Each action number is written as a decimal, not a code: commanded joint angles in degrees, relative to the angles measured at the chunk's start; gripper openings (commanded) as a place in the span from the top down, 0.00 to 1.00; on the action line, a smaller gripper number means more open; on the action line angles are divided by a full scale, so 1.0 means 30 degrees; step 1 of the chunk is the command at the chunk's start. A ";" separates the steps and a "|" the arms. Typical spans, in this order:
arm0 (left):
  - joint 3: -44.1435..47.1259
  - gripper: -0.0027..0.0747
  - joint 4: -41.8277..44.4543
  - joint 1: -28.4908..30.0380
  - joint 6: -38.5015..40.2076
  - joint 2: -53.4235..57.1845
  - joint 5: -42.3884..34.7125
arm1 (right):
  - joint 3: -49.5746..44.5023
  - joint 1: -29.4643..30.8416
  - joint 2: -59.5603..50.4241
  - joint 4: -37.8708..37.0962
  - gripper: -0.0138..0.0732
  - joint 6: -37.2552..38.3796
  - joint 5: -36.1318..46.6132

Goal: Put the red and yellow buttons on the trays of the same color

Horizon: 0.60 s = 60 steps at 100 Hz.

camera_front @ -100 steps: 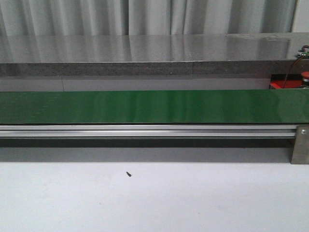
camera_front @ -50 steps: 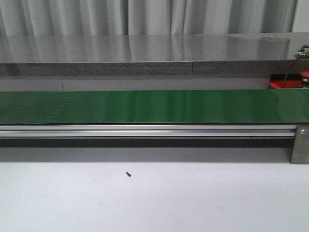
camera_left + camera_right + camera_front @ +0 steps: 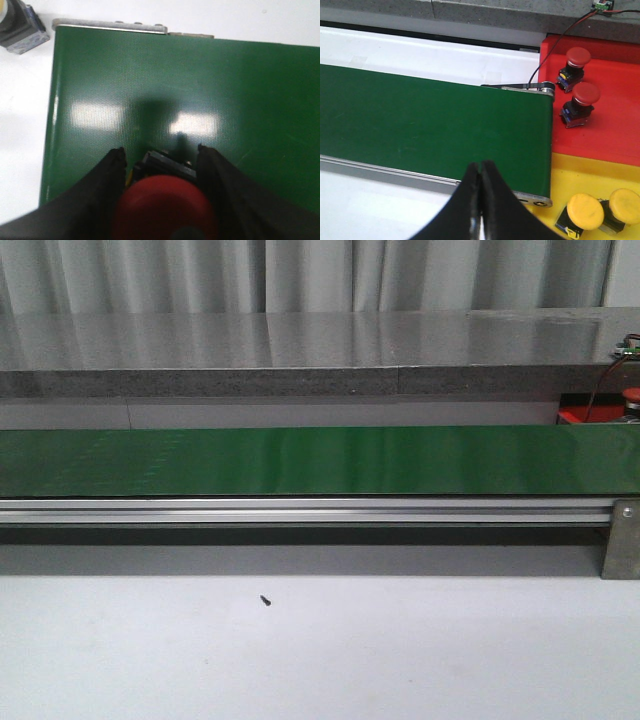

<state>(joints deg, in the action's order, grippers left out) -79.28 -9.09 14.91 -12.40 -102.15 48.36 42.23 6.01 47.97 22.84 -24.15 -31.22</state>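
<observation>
While a red button (image 3: 165, 210) sits clamped between the left gripper (image 3: 161, 155) fingers above the green belt (image 3: 200, 100) | step: carry | next: lower red button onto belt and release | right gripper (image 3: 481, 172) pinched closed, empty.

Only the grippers show, none of the arms. Left gripper (image 3: 161, 192): two matte black fingers (image 3: 102, 195), broad and wedge-shaped, narrowing to rounded tips, lower centre of frame. Right gripper (image 3: 481, 187): same black plastic fingers (image 3: 465, 210), smooth, curved outer edges, bottom centre. No cables, screws or markings visible.
</observation>
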 commanded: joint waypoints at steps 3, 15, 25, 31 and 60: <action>-0.0423 0.43 -0.1249 -0.0111 -0.0698 0.1184 -0.0764 | 0.0485 -0.0008 -0.0197 0.0245 0.92 -0.0113 0.1208; -0.0423 0.29 -0.1417 -0.0111 -0.0730 0.1490 -0.0764 | 0.0485 -0.0008 -0.0197 0.0245 0.92 -0.0113 0.1208; -0.0525 0.28 -0.1417 -0.0111 -0.0730 0.1957 -0.0790 | 0.0485 -0.0008 -0.0197 0.0245 0.92 -0.0113 0.1208; -0.0507 0.28 -0.1417 -0.0111 -0.0730 0.2361 -0.0958 | 0.0485 -0.0008 -0.0197 0.0245 0.92 -0.0113 0.1208; -0.0541 0.28 -0.1417 0.0827 -0.0521 0.4147 -0.2879 | 0.0485 -0.0008 -0.0197 0.0245 0.92 -0.0113 0.1208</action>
<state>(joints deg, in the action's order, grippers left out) -79.28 -12.37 15.69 -14.59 -93.03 44.15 42.23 6.01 47.97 22.84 -24.15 -31.22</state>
